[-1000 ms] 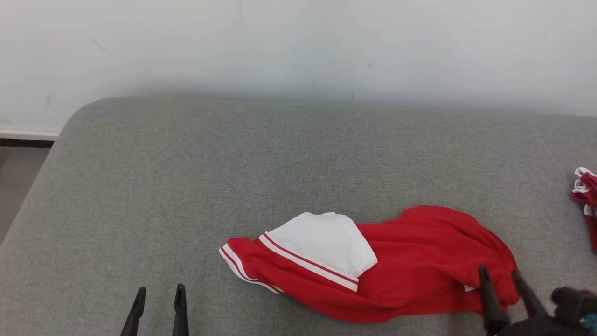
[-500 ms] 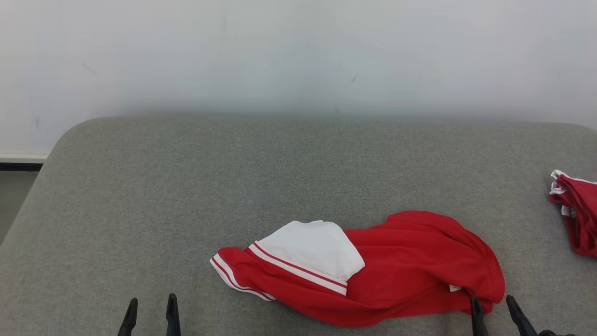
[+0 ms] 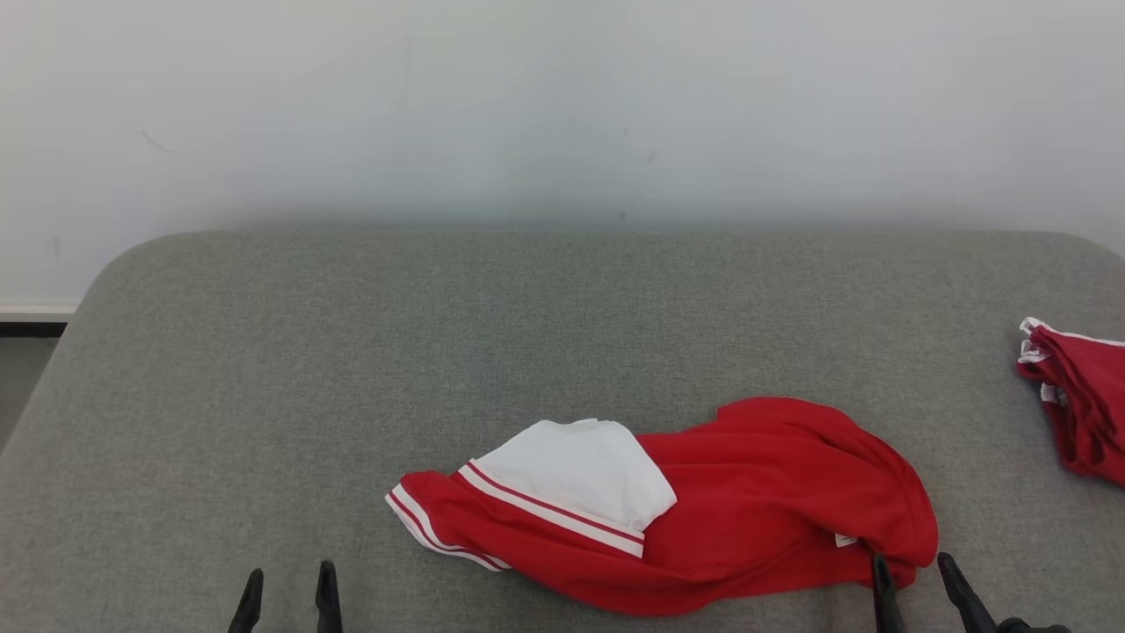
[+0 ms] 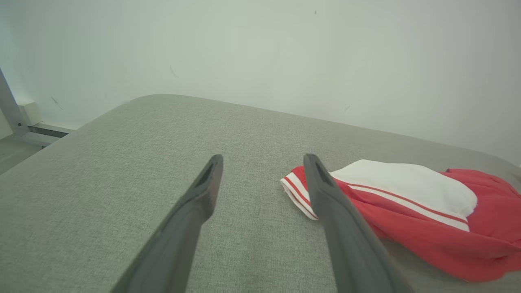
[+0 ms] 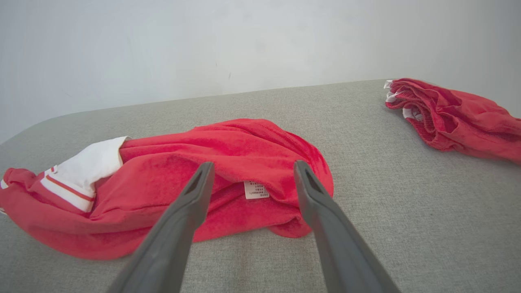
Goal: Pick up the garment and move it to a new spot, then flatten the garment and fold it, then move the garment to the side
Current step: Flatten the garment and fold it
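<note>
Left jaws: you are looking at the left gripper (image 3: 290, 587) standing with its fingers spread wide, gripping nothing and touching nothing

Right jaws: the right gripper (image 3: 912, 571) is standing just as wide and empty; its tips are pointing at the garment's near right end, and you cannot tell whether they are brushing the cloth

Garment: the red garment (image 3: 773, 501) is lying crumpled on the grey padded surface (image 3: 352, 352), near the front edge, between the grippers and closer to the right one; a white panel (image 3: 571, 466) is showing on its left half, and a white label (image 5: 256, 190) is facing the right gripper

Open room: bare padding is stretching behind the garment to the wall (image 3: 562, 105), and left of it to the rounded corner

Right side: a second red garment (image 3: 1077, 413) is lying bunched, well apart

Hard to make out: the frame edges are cutting off both gripper bodies and the second garment; the label print is too small for you to read
</note>
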